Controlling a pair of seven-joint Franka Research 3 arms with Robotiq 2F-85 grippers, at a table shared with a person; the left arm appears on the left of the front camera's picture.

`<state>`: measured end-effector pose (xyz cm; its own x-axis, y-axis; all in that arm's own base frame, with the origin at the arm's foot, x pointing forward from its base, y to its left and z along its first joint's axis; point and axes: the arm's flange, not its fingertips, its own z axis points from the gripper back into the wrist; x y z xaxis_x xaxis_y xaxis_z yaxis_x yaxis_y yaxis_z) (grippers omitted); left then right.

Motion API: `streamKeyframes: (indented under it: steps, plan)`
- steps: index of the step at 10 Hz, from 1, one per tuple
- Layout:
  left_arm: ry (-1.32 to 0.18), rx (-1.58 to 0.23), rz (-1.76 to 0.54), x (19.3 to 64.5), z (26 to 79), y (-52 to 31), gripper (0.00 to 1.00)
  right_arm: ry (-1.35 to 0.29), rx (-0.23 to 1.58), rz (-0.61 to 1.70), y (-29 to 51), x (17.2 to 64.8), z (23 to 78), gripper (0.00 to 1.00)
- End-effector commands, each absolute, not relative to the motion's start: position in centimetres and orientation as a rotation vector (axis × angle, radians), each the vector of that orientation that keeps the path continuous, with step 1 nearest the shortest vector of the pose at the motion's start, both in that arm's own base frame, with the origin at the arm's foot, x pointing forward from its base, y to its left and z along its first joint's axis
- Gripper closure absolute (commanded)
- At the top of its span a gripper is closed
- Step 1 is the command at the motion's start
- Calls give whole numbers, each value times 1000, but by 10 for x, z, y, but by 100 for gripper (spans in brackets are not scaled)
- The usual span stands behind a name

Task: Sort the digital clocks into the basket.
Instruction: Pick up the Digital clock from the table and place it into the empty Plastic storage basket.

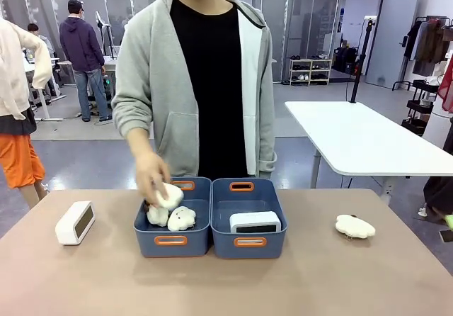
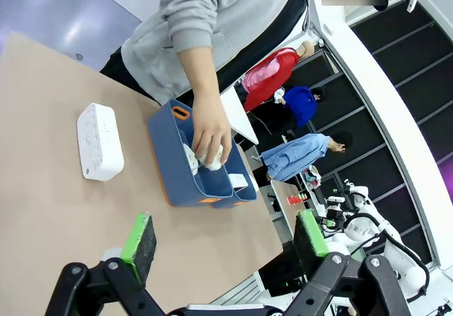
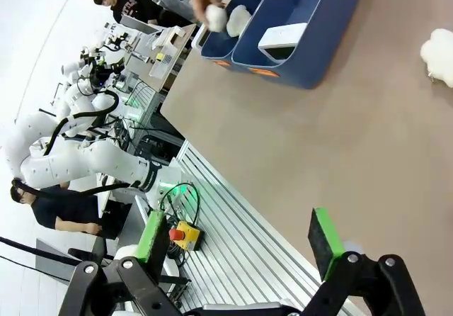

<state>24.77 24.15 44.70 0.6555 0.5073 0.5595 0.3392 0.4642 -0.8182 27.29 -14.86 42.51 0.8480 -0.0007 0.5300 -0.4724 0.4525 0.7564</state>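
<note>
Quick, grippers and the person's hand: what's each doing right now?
Left gripper: open, empty.
Right gripper: open, empty.
Person's hand: holding a plush toy over a basket.

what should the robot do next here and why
Probably send the open left gripper toward the white clock lying on the table at the robot's left. It is the one clock outside the baskets; the other clock already lies in the right basket. The person's hand is at the left basket with a plush toy, so keep clear of it.
</note>
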Motion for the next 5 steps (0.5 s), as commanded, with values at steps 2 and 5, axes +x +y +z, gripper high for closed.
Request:
streamKeyframes:
  steps: [2,5]
  plan:
    - [-922,-1139,107,249,448,243,0,-506,1083,289,-149,271,431,0]
    - [-899,-1124,122,248,447,241,0,-506,1083,289,-149,271,431,0]
